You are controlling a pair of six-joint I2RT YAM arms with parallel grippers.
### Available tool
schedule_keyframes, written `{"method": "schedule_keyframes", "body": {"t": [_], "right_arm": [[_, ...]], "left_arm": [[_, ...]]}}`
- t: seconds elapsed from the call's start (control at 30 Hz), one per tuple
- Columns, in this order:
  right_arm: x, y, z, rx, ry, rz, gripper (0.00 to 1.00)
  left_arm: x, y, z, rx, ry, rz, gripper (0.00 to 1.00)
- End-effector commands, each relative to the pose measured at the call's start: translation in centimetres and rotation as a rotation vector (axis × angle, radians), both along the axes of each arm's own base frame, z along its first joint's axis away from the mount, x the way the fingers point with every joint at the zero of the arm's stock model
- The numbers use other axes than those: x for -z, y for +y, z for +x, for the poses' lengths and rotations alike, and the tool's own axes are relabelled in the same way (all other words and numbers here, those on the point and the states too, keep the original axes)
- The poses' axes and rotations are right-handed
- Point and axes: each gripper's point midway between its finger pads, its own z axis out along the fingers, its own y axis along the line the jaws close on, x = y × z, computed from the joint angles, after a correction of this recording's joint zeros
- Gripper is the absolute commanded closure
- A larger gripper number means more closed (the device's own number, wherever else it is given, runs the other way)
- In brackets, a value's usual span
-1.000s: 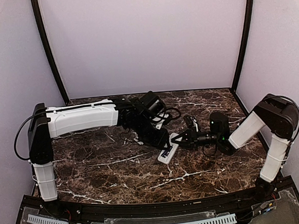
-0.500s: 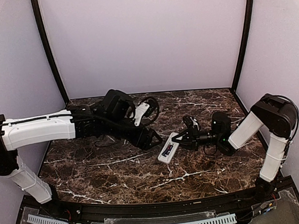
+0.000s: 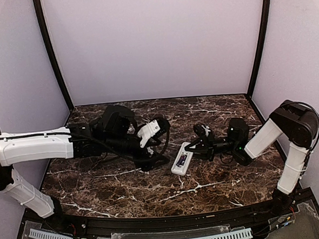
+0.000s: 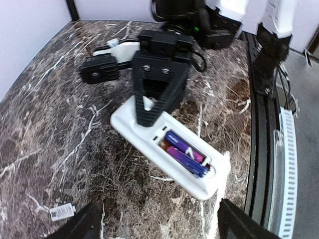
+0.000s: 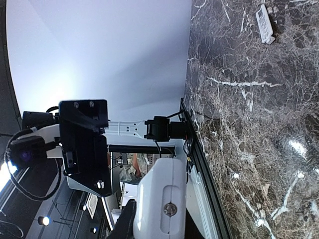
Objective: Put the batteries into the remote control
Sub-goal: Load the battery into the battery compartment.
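A white remote control [image 3: 181, 160] is held face down above the middle of a dark marble table [image 3: 126, 192]; its back is turned up, so the recessed battery bay [image 4: 162, 143] is open to reach. Two bluish-purple batteries [image 4: 185, 153] lie side by side inside the bay; no cover sits over them.

The right tool [image 4: 148, 117] has its fingers closed on the remote, just beyond the end of the bay. This looks like a grip to hold the light handset steady.

The left tool [image 4: 158, 221] hangs near the bay end of the remote, fingers spread wide with nothing between them; it carries no battery, which fits a bay that is already full. I judge the loading about done; whether both cells are pressed fully home I cannot tell.

Around them: a small white tag [image 4: 62, 211] on the marble, well apart from the remote; a black rail [image 4: 256, 149] along the table's near edge; pale lilac walls [image 3: 155, 44]. The right tool's body stands over the remote's far end; any reach into the bay would have to come from the left arm's side.
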Motion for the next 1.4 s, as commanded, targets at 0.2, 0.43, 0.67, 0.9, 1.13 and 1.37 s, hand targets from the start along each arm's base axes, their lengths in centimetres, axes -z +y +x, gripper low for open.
{"method": "schedule_keyframes", "body": {"t": [0.2,0.43,0.67,0.9,1.13,1.37], "right_arm": [[-0.8,-0.1,-0.7,-0.053,-0.064,-0.023,1.0],[-1.2,0.1,-0.9,-0.069,-0.098,-0.03,1.0],[-1.2,0.4,-1.2,-0.084,-0.122,-0.038,1.0],[-1.4,0.6,-1.2,-0.093,-0.139,-0.036,1.0],[-1.6,0.9,-1.3,-0.107,-0.147,-0.032,1.0],[-1.8,1.0,-1.4,-0.116,-0.155,-0.026,1.0]], "left_arm": [[0.8,-2.1,-6.5,0.442,-0.235,0.003,0.52],[1.3,-3.5,-6.6,0.483,-0.264,0.031,0.7],[1.6,-4.1,-6.3,0.509,-0.279,0.056,0.81],[2.1,-4.5,-6.0,0.516,-0.29,0.077,0.83],[2.9,-4.9,-5.8,0.533,-0.292,0.101,0.82],[3.8,-4.8,-5.2,0.522,-0.314,0.14,0.82]]}}
